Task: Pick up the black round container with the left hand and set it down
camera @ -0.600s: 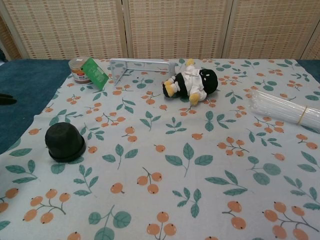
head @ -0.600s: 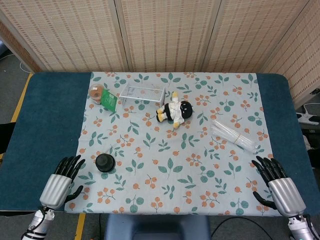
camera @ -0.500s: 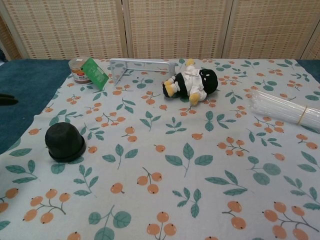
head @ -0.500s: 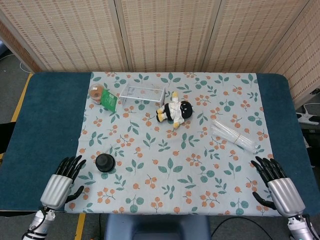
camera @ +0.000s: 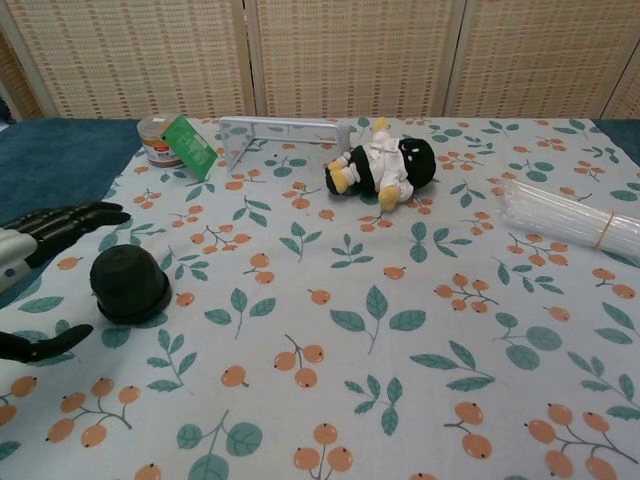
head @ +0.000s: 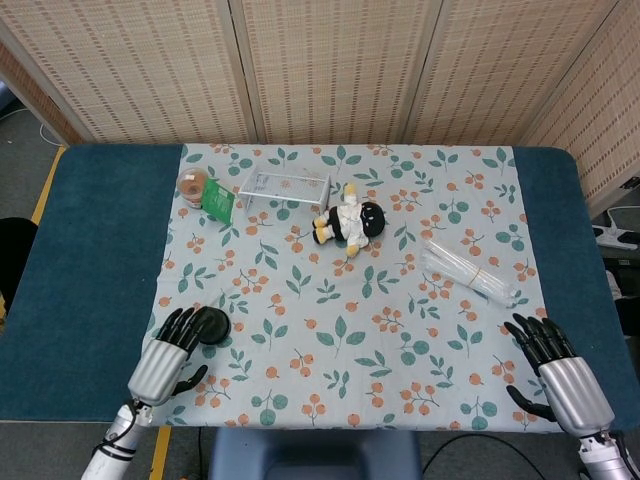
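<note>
The robot's left hand point(head: 168, 356), fingers spread and empty, bracketed the black round plastic container point(head: 211, 325) near the left edge of the leaf-print cloth on the worktop point(head: 100, 260). Its thumb point(camera: 45, 344) sat low, and a careless close risked nudging the squat container away instead of gripping it. The right hand point(head: 560, 375) lay open, well apart.

A big blue table point(head: 100, 250) has a cloth point(head: 400, 330) with leaves and orange berries on it. Tan woven screens point(head: 330, 65) stand behind. The floor point(head: 25, 150) is gray.
</note>
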Robot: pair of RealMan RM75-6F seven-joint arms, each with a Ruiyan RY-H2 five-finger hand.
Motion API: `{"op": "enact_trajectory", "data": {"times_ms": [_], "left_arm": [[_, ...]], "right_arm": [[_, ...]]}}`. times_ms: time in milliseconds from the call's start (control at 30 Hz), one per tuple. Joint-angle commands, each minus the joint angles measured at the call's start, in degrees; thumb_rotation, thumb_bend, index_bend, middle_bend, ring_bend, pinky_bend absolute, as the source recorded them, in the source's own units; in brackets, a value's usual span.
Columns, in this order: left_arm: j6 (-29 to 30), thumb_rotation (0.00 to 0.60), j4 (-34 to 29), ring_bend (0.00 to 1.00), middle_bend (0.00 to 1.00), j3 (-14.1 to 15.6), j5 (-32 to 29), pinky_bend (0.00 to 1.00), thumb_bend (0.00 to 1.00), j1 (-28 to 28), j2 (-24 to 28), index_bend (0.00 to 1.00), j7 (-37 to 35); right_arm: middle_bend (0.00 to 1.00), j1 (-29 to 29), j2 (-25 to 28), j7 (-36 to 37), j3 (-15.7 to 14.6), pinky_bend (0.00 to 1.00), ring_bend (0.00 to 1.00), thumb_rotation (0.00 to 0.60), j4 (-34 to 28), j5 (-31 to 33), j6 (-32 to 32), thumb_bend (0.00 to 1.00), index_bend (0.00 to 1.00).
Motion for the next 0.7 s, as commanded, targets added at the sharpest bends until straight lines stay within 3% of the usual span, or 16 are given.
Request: {"op": "enact_trajectory", "data": {"times_ms": [33,433,700], "left_arm": [[-2.5,0.6,4.6,0.0,0.0,-1.4,-1.0,0.07,0.31,-2.5,-5.2,0.0,1.4],[-5.0,0.6,13.1,0.0,0.0,-2.7,-3.8,0.07,0.3,-5.1,-11.1,0.0,5.3],[-5.3,0.6,14.7,0.0,0.0,-2.3,-5.9,0.07,0.31,-4.8,-11.0,0.0,7.1]], "right_arm": [[0.0,0.0,0.1,0.0,0.0,0.0,0.0,0.6,0.0,0.1,0.0,0.18,0.0],[0.0,0.1,0.4,0.3,0.1,0.0,0.0,0.6,-0.2,0.7,-0.5,0.18,0.0],[0.0,0.2,0.5,0.3,0.3,0.0,0.0,0.6,-0.2,1.0,-0.6,0.18,0.0]]}}
